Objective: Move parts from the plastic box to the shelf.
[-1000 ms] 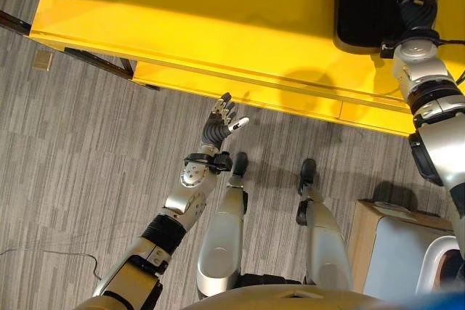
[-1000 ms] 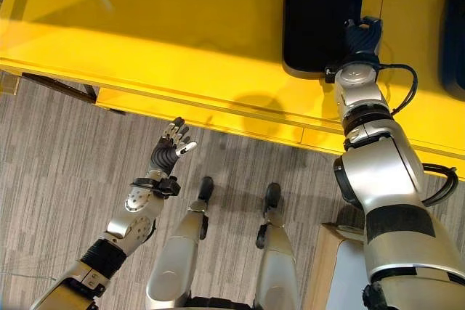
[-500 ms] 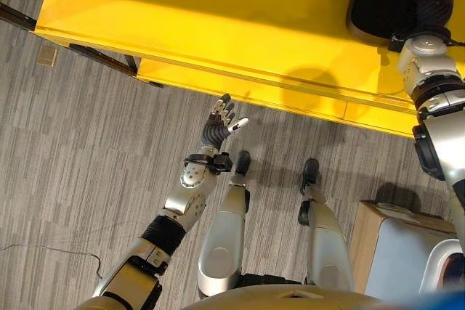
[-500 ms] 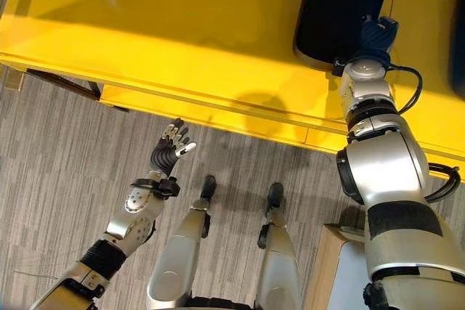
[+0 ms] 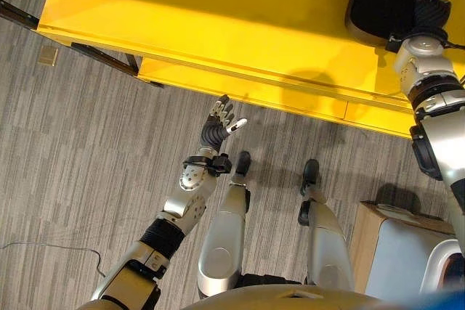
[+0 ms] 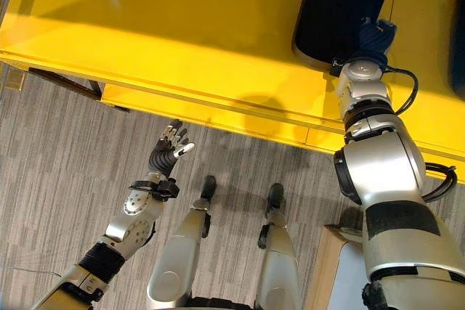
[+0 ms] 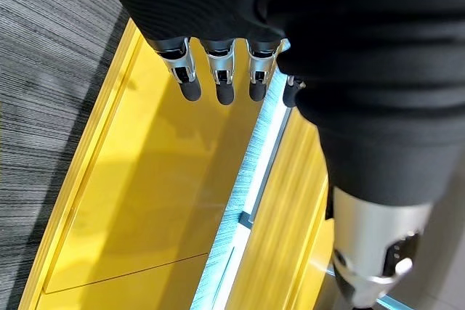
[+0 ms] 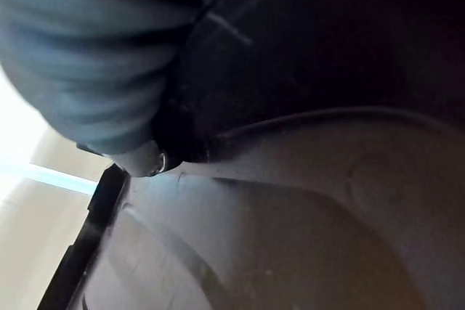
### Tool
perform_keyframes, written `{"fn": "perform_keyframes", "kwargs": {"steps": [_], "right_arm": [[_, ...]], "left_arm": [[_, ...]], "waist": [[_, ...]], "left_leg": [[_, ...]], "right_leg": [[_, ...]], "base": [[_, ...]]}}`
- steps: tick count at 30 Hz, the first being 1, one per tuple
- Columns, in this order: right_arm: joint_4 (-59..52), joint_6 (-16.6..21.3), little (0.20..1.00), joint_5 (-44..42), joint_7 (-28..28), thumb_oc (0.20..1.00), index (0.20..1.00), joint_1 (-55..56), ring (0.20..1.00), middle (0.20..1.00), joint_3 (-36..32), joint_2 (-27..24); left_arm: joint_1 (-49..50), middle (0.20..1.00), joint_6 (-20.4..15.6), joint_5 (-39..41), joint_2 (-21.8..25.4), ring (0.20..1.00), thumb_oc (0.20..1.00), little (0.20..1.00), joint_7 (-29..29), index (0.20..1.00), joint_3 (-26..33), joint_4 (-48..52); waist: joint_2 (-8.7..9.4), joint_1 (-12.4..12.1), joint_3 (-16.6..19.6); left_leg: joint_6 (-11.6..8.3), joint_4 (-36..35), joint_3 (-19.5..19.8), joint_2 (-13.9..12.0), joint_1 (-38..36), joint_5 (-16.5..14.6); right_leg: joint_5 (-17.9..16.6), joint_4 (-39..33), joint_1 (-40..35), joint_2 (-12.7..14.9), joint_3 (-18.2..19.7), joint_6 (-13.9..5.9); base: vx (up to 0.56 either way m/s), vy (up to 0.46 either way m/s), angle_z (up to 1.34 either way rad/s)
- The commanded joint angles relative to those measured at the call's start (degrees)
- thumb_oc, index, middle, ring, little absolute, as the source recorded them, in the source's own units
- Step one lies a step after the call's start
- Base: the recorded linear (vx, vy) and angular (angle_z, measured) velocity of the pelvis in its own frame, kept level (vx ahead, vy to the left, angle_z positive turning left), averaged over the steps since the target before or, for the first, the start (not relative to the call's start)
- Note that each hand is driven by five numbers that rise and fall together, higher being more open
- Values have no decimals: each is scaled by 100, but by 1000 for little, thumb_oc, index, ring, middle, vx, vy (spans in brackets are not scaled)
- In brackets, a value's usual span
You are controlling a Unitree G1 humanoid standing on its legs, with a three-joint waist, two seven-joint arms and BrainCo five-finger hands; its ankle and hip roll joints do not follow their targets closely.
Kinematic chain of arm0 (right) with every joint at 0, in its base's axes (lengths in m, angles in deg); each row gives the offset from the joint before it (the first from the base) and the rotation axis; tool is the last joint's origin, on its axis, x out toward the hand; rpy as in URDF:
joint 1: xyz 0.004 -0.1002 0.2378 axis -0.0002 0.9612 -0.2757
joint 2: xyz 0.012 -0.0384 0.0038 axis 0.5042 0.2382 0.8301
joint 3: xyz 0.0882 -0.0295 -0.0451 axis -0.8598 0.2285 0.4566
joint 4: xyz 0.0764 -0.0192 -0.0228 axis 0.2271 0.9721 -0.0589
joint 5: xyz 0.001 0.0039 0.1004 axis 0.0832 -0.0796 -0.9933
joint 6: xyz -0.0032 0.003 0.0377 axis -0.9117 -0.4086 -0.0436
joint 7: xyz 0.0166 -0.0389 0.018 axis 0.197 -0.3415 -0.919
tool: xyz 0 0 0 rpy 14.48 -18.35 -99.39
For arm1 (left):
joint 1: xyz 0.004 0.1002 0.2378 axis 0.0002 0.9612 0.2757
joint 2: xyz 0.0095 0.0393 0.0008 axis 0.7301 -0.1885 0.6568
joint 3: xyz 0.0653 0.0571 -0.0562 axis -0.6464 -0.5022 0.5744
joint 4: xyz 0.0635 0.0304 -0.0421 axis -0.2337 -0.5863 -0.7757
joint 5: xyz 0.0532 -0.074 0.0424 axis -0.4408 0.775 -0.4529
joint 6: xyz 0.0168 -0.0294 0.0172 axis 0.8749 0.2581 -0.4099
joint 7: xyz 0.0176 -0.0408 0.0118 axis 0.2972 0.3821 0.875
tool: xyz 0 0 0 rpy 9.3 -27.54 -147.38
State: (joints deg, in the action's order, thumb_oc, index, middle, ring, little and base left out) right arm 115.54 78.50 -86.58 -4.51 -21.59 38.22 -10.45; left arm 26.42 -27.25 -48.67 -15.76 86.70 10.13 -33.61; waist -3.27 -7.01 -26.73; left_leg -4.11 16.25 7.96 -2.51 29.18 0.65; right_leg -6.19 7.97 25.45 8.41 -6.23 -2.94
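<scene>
Grey striped carpet floor (image 5: 87, 143) below; yellow shelf (image 5: 218, 19) across the upper part of both eye views.

Item, left: left hand (image 5: 218, 123) raised over the floor just short of the shelf's front edge, fingers (image 7: 221, 70) straight and slightly apart, holding nothing and touching nothing. Placed as it was a second ago.

Item, right: black part (image 6: 338, 5), a dark moulded piece, lying on the shelf. Right hand (image 6: 372, 34) reaches over the shelf edge and rests against the part's right side. Its wrist view gives a dark curved surface at very close range; whether the fingers are apart or clamped on the part cannot be told.

Change noted: over the last second the part and right hand stand further toward the upper right of the eye views, though the whole scene has shifted likewise, so much of this is camera movement. Judgement: the part is already on the shelf, and placement looks near complete, with release and withdrawal outstanding.

Plastic box: whereabouts not established.
</scene>
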Motion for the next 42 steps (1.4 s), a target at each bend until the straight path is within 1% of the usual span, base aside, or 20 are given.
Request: {"fn": "perform_keyframes", "kwargs": {"steps": [1,2,9,11,12,13,20,21,23,24,25,26,29,30,31,36,39,40,41,42], "right_arm": [[-112,183,937,73,35,937,937,-159,937,937,81,34],[-214,256,1000,94,107,1000,1000,-158,1000,1000,91,52],[-906,465,1000,545,598,1000,1000,-59,1000,1000,203,231],[-1068,472,1000,727,773,1000,1000,-45,1000,1000,206,211],[-1158,472,1000,834,864,1000,1000,-37,1000,1000,203,179],[-1571,503,1000,1094,1125,1000,1000,25,1000,1000,140,106],[-2523,618,1000,1304,1444,1000,1000,284,1000,1000,-187,43],[-3326,682,1000,1570,1687,1000,1000,584,1000,1000,-497,15],[-3676,663,1000,1726,1779,1000,1000,739,1000,1000,-643,27],[-4238,680,1000,2040,1969,1000,1000,1036,1000,1000,-923,38],[-4520,663,1000,2203,2076,1000,1000,1180,1000,1000,-1076,71],[-4564,639,1000,2224,2085,1000,1000,1211,1000,1000,-1101,79],[-5582,506,1000,3060,2538,1000,1000,1634,1000,1000,-1654,140],[-5630,479,1000,3087,2544,1000,1000,1669,1000,1000,-1674,156],[-5962,442,1000,3378,2686,1000,1000,1791,1000,1000,-1819,181],[-6746,323,1000,3925,2735,1000,1000,2167,1000,1000,-1987,363],[-7409,418,1000,4144,2615,1000,1000,2614,1000,1000,-2065,567],[-7445,407,1000,4155,2607,1000,1000,2649,1000,1000,-2076,580],[-7805,582,1000,4067,2398,1000,1000,2994,1000,1000,-2058,755],[-7937,638,1000,4028,2304,1000,1000,3227,1000,1000,-2073,808]], "left_arm": [[38,1000,-279,34,202,1000,1000,1000,33,1000,-264,586],[47,1000,-300,34,207,1000,1000,1000,44,1000,-255,584],[74,1000,-306,28,186,1000,1000,1000,183,1000,-130,535],[65,1000,-324,36,163,1000,1000,1000,213,1000,-106,530],[63,1000,-339,44,162,1000,1000,1000,241,1000,-89,544],[89,1000,-374,22,146,1000,1000,1000,301,1000,-4,576],[113,1000,-410,-11,89,1000,1000,1000,356,1000,123,555],[123,1000,-412,-58,24,1000,1000,1000,386,1000,192,513],[117,1000,-408,-73,5,1000,1000,1000,395,1000,224,491],[117,1000,-426,-115,-39,1000,1000,1000,420,1000,306,434],[123,1000,-441,-125,-49,1000,1000,1000,443,1000,333,418],[124,1000,-442,-126,-40,1000,1000,1000,445,1000,327,418],[163,1000,-472,-216,-47,1000,1000,1000,499,1000,460,494],[170,1000,-469,-219,-41,1000,1000,1000,501,1000,456,499],[195,1000,-475,-262,-48,1000,1000,1000,514,1000,497,531],[255,1000,-451,-368,-41,1000,1000,1000,539,1000,569,612],[324,1000,-437,-448,-56,1000,1000,1000,520,1000,640,638],[335,1000,-437,-450,-54,1000,1000,1000,519,1000,638,638],[362,1000,-428,-461,-78,1000,1000,1000,509,1000,677,620],[392,1000,-418,-480,-72,1000,1000,1000,497,1000,705,613]], "waist": [[-18,-95,62],[-7,-82,58],[81,74,57],[88,101,47],[102,119,55],[120,166,37],[184,259,53],[196,323,52],[211,349,64],[210,399,71],[204,403,76],[218,406,87],[201,445,130],[206,443,133],[212,451,163],[248,479,217],[287,524,275],[291,524,280],[321,539,308],[336,552,340]], "left_leg": [[-73,267,-301,-209,-219,-581],[-74,266,-304,-218,-224,-580],[-79,219,-333,-232,-204,-519],[-83,245,-340,-246,-215,-554],[-83,216,-338,-237,-200,-514],[-95,217,-342,-257,-220,-549],[-100,190,-354,-280,-200,-521],[-101,206,-357,-305,-217,-575],[-95,186,-356,-292,-194,-531],[-89,187,-357,-293,-203,-545],[-91,204,-352,-310,-243,-605],[-86,184,-349,-296,-223,-555],[-71,154,-343,-293,-245,-558],[-71,154,-341,-292,-247,-558],[-68,153,-337,-288,-262,-564],[-58,105,-336,-294,-329,-560],[-54,27,-364,-310,-432,-537],[-53,17,-364,-310,-444,-533],[-50,-58,-363,-322,-503,-507],[-48,-114,-372,-333,-554,-486]], "right_leg": [[592,990,54,517,-221,-383],[591,995,63,512,-214,-383],[528,958,111,484,-187,-369],[558,977,109,469,-187,-366],[525,949,117,473,-191,-366],[560,977,121,455,-178,-365],[524,957,159,442,-157,-362],[567,981,157,422,-141,-360],[525,954,174,434,-142,-359],[534,961,173,433,-140,-357],[585,986,142,421,-139,-359],[541,958,154,432,-143,-356],[543,940,120,451,-148,-365],[543,939,115,451,-150,-365],[542,926,89,451,-150,-369],[524,890,23,448,-162,-380],[484,800,-70,442,-151,-392],[480,790,-82,442,-152,-393],[452,718,-150,446,-151,-399],[425,658,-201,457,-159,-411]], "base": [[0,0,0],[0,0,0],[-2,0,-1],[-8,0,-5],[-14,3,-3],[0,0,0],[0,0,0],[0,0,0],[0,0,0],[31,-14,-2],[0,0,0],[13,-11,-4],[0,-2,-1],[0,0,0],[0,0,0],[0,0,0],[0,0,0],[0,0,0],[0,0,0],[41,-8,-1]]}}
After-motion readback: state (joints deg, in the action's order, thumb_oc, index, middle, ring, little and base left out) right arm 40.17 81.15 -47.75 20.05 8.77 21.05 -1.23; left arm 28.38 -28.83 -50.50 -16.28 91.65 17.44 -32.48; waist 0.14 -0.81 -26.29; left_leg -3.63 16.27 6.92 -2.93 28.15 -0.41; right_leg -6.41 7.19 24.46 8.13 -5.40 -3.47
